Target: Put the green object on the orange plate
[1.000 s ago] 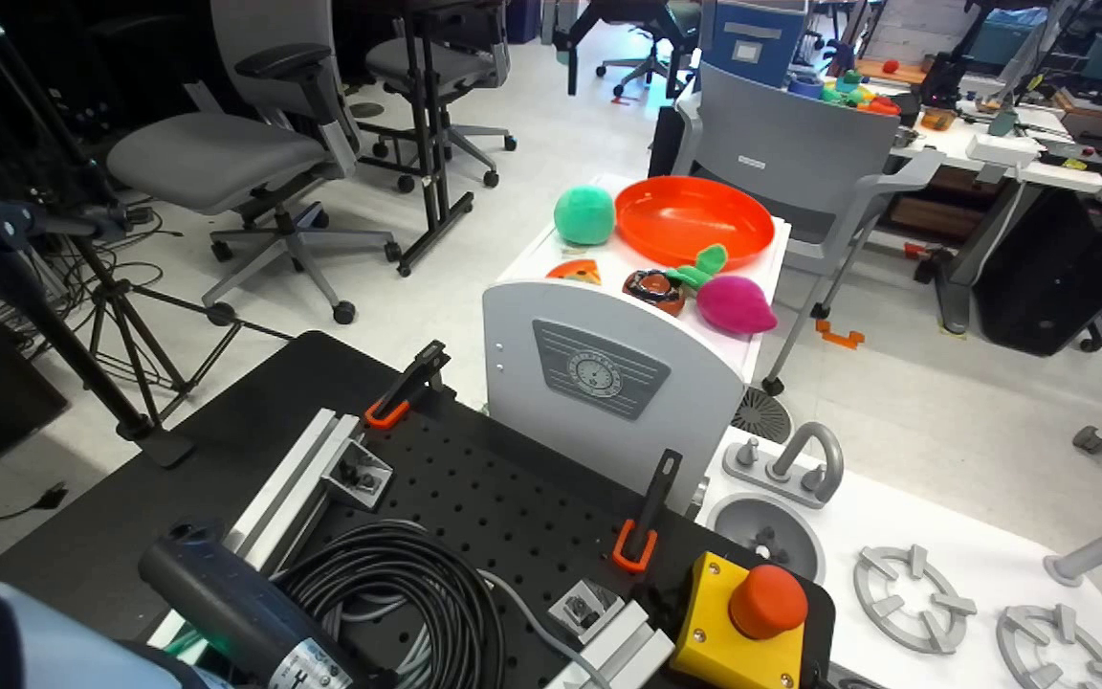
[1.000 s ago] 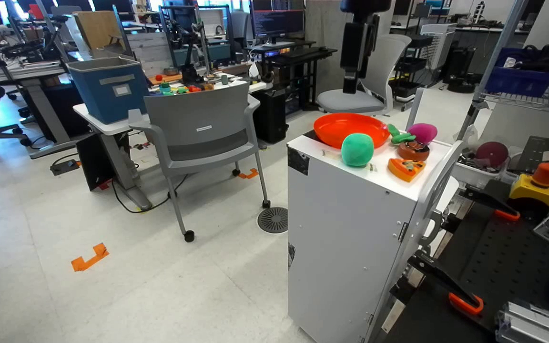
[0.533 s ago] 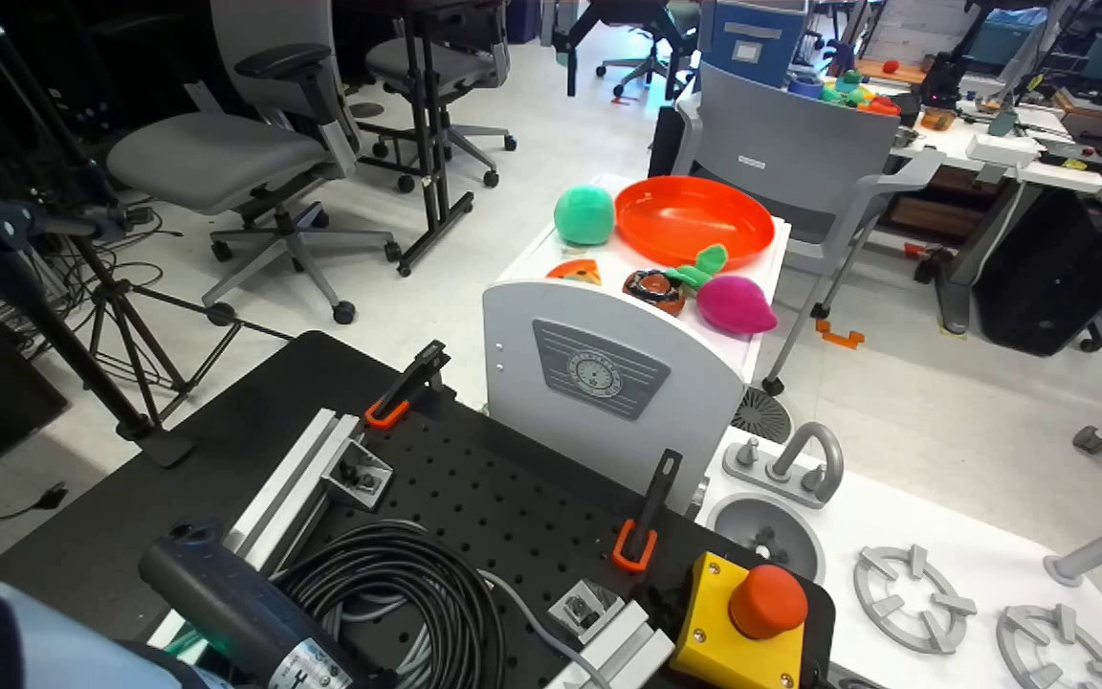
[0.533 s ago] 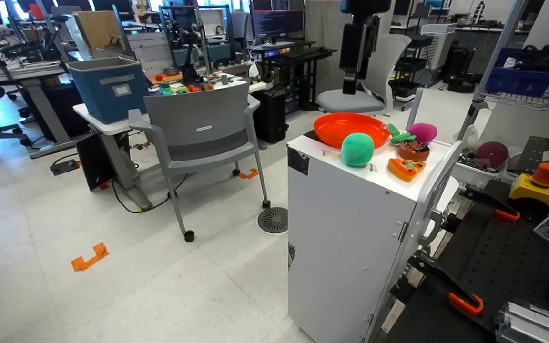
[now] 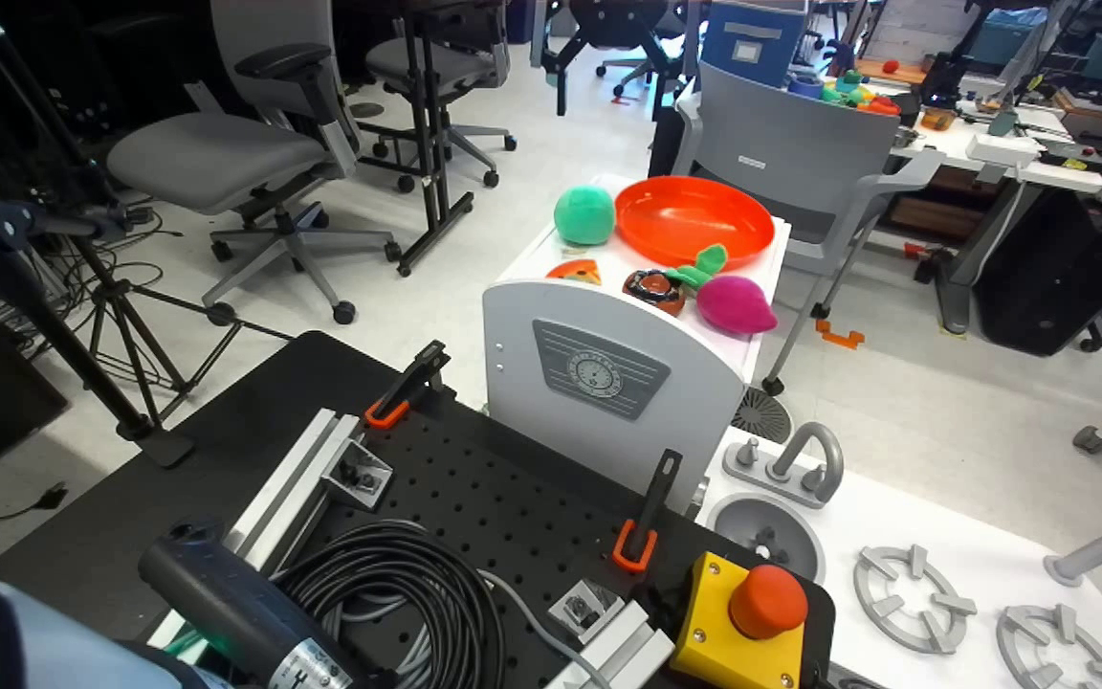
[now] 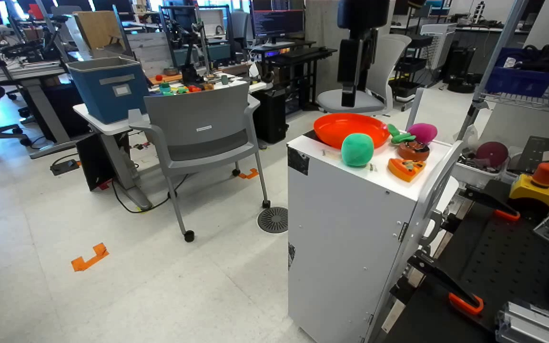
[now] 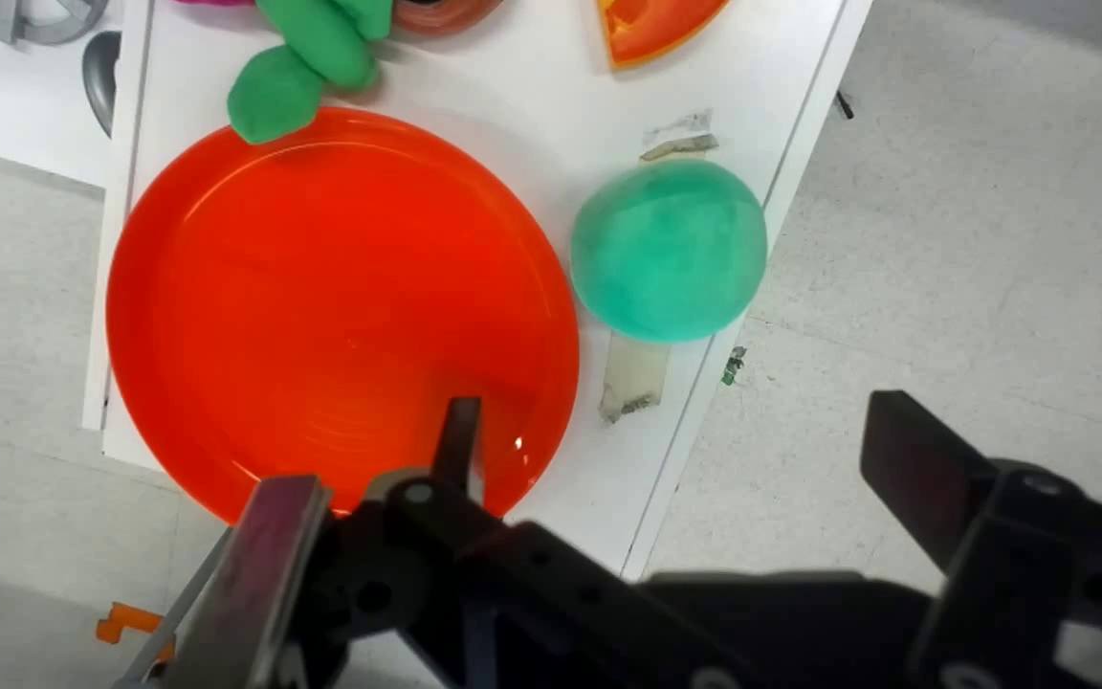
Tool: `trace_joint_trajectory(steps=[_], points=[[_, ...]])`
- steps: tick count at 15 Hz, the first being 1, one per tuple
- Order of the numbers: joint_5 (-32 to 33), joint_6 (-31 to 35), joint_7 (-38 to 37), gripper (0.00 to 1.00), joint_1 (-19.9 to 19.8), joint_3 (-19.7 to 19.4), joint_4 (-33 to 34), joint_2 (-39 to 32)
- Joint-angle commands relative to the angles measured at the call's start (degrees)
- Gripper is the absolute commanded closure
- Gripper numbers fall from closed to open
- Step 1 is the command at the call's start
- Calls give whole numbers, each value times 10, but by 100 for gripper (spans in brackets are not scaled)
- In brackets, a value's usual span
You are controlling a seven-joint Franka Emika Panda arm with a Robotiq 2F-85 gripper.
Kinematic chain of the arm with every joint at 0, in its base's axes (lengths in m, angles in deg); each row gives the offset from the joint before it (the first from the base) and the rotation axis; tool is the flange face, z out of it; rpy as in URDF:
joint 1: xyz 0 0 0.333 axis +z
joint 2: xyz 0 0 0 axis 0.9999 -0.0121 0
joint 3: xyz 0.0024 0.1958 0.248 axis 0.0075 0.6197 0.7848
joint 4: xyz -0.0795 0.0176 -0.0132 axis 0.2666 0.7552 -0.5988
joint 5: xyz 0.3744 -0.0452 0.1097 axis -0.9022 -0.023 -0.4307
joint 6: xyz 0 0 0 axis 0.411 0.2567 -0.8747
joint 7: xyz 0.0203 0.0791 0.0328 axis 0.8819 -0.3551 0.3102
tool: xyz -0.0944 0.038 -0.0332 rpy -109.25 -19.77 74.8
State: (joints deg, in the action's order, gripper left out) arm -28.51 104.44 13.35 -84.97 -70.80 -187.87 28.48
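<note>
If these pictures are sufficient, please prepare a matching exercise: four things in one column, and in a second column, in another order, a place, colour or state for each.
Things:
1. green ball
2. plate
3. gripper
4. sink

Descriptions:
A. open, in the air
B. on the white top, outside the plate
C. grey
D. bright orange-red

Pairs: 1-B; 2-D; 3-A; 4-C

Toy pizza slice (image 6: 406, 170) and friends on a white counter (image 6: 381, 159)

So in an exterior view there's a round brown toy (image 6: 413, 151) just off the slice's 1 o'clock, a magenta toy (image 6: 423, 133) past that, same direction, and a green leafy bit (image 6: 402, 138) around the brown one's 11. Gray chair (image 6: 193, 116) at the counter's 9 o'clock, blue bin (image 6: 108, 93) at the chair's 10, floor grate (image 6: 273, 219) at its 5, orange floor tape (image 6: 92, 259) at its 7.
</note>
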Motion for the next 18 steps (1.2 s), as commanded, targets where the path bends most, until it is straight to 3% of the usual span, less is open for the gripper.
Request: trace_joint_trajectory(steps=[1, 18], points=[[21, -7, -29, 0, 6, 0, 1, -8], [20, -56, -82, 0, 12, 0, -2, -30]])
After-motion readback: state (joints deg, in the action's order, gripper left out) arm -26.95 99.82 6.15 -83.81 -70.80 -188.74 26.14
